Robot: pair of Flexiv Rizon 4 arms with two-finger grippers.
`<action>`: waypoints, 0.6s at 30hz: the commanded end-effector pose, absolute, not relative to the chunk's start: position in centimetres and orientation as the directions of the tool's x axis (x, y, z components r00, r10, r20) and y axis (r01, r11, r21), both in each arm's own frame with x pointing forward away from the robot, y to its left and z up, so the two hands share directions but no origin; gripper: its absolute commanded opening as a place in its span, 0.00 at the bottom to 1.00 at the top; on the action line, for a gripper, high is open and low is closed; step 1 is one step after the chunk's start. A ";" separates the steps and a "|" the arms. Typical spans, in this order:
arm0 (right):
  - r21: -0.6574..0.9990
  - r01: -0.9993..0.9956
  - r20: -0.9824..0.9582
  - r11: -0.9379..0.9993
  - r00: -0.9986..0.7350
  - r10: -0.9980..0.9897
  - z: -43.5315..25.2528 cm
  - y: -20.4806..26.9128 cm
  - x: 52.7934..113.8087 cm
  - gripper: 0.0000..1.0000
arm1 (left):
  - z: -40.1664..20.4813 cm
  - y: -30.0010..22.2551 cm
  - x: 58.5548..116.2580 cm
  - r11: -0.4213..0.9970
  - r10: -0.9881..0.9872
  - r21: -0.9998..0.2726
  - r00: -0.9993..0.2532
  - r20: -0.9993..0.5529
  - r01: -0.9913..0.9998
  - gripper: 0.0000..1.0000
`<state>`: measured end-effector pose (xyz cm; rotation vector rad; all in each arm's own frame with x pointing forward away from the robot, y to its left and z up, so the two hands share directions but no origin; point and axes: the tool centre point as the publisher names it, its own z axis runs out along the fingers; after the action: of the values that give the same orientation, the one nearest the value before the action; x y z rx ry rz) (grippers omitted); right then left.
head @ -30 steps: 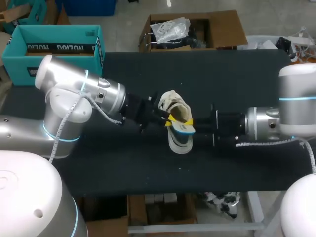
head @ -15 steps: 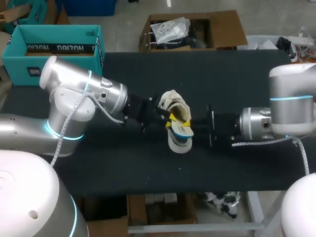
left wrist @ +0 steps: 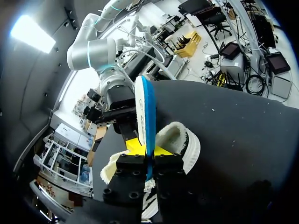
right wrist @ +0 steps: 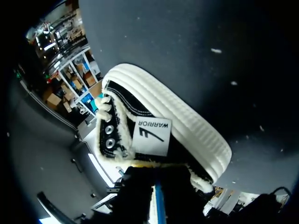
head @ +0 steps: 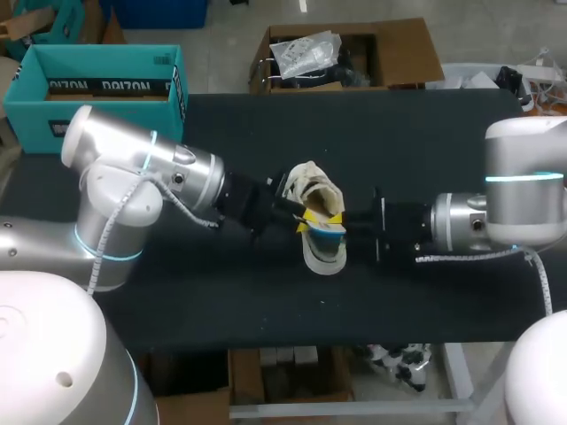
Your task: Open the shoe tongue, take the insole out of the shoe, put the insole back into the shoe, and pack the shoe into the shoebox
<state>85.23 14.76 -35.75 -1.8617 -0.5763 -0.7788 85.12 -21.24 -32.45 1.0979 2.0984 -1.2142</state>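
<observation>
A black shoe [head: 312, 188] with a white sole and fleecy lining stands upright at the middle of the dark table [head: 266, 301]. My left gripper [head: 304, 219] comes from the left, my right gripper [head: 341, 221] from the right, and they meet at the shoe's opening. A white insole [head: 326, 233] with a blue face sticks out of the shoe between them. In the left wrist view the insole [left wrist: 141, 107] stands edge-on, with my left gripper [left wrist: 147, 161] shut on it beside the shoe [left wrist: 180, 142]. In the right wrist view a blue edge of the insole [right wrist: 158, 200] shows in my shut right gripper [right wrist: 156, 186], under the shoe [right wrist: 154, 135].
A teal shoebox [head: 115, 87] stands open at the back left corner of the table. The table's surface around the shoe is bare dark cloth, with its front edge [head: 292, 347] near the robot.
My right arm has edged a little left toward the shoe. My left arm has shifted its elbow slightly. Shoe and insole stay almost where they were.
</observation>
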 end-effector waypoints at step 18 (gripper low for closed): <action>-0.577 0.715 0.774 -0.395 0.633 0.014 -33.2 14.5 81.6 0.07 | -33.1 -21.5 85.1 0.290 0.395 -0.491 -0.571 -0.720 0.821 0.00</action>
<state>81.56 14.43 -33.14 -1.8376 -0.5857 -0.8566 85.09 -21.31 -32.80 1.0915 2.1016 -1.2165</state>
